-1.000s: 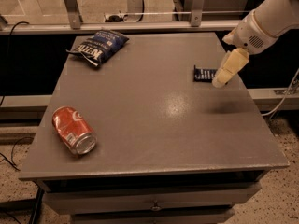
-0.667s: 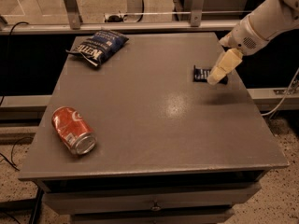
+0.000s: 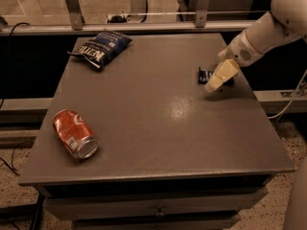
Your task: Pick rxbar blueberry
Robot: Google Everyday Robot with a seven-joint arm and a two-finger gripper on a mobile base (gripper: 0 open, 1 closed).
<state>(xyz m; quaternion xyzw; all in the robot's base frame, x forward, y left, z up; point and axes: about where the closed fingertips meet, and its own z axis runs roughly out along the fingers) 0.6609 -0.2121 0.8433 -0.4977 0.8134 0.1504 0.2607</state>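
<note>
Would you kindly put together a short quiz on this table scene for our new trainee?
1. True or false: the red can lies on its side.
2. The tool hangs above which part of the table? A near left corner; B far right area; C centre.
3. Which item does the tool partly hide?
Key: 1 true; 2 B; 3 the rxbar blueberry.

gripper (image 3: 215,83) over rxbar blueberry (image 3: 204,74); near table (image 3: 144,138) right edge
</note>
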